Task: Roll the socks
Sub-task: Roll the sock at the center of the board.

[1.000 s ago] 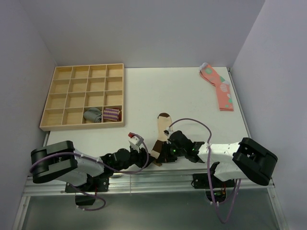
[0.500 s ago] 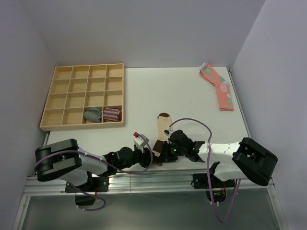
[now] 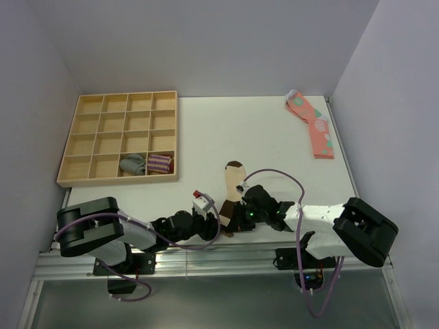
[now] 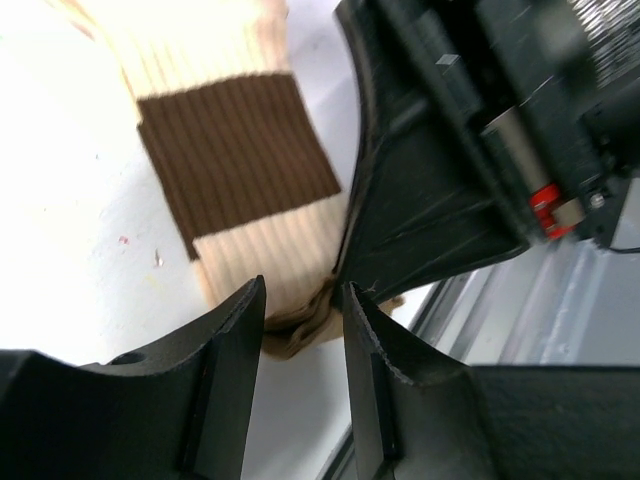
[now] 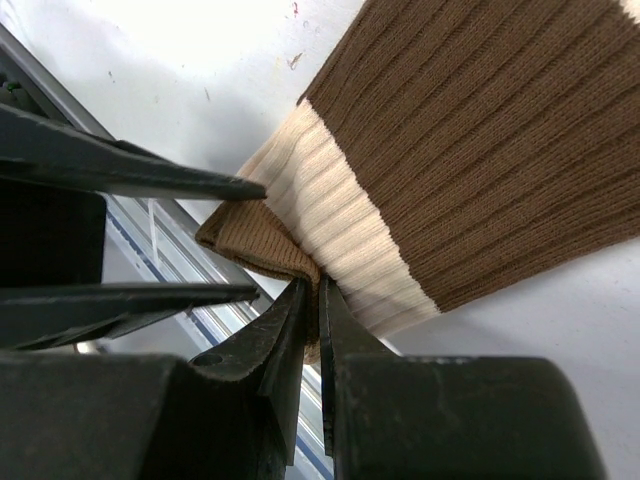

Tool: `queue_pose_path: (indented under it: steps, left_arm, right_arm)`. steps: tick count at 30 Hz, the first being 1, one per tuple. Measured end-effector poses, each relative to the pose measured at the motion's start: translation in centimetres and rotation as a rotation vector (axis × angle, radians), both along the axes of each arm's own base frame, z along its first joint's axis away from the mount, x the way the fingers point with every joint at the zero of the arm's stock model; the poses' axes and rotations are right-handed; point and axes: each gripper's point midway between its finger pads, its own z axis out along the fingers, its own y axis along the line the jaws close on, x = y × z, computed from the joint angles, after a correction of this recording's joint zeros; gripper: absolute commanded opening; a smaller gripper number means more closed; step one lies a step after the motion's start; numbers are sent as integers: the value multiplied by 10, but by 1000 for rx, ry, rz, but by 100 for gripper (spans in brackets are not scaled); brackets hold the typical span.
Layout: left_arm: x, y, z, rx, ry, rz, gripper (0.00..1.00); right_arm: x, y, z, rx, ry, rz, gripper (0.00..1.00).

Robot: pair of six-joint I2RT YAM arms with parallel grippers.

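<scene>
While barely begun, with only the cuff turned over; socks flat on surface near front edge; right tool nearly closed, pinching that fold; left tool half-open astride it, gripping nothing surely; nearly whole roll left.

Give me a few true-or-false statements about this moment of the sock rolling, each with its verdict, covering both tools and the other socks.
1. The right tool pinches the cuff end of the beige socks. True.
2. The left tool is clamped shut with nothing between its fingers. False: its fingers stand apart, with the edge of the cuff between them.
3. The pink socks lie inside the wooden tray. False: they lie on the table near its far right corner.
4. A grey rolled sock and a purple-striped rolled sock sit in neighbouring compartments of the tray's nearest row. True.
</scene>
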Motion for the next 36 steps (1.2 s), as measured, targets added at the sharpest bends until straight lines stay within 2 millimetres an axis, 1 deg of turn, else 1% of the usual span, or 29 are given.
queue_pose_path:
  steps: [4,21,26,28,31,36]
  left_arm:
    - [0,2,-7,20,7,1,42]
    - [-1,3,-8,21,11,2,43]
    - [-1,3,-9,22,12,1,41]
    - [-2,4,-10,27,14,1,40]
    - [-2,4,-13,34,17,2,35]
    - [-1,4,-16,48,25,8,17]
  right_arm:
    - [0,-2,0,-1,-1,-3,15]
    - [1,-4,0,1,-4,-4,14]
    - [1,-5,0,2,-2,-6,14]
    - [1,-5,0,2,-2,-6,14]
    - [2,-5,0,3,-1,-7,14]
    - [2,-5,0,3,-2,-7,14]
